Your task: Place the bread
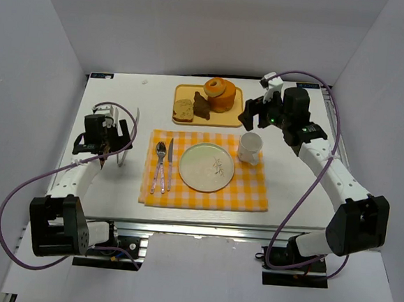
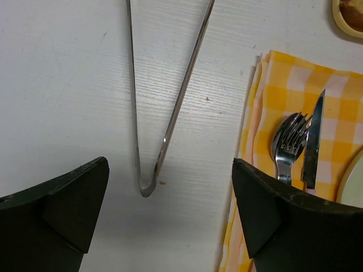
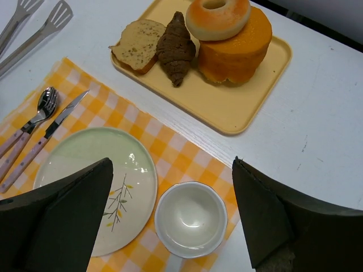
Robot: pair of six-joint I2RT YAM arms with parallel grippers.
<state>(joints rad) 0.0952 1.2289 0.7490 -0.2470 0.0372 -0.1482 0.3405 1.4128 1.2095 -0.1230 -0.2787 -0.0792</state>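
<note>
1. Four baked things sit on the yellow tray at the far side of the table: a bread slice just beside a dark croissant, and an orange cake topped by a ring bun.
2. Left gripper: jaws spread wide and empty, above the hinge end of metal tongs lying left of the checked placemat.
3. Right gripper: jaws wide apart, empty, high up by the tray's right edge, just behind the white cup.
4. In the left wrist view the tongs' tips are cut off, and a jaw hides the handles of the fork and knife.
</note>
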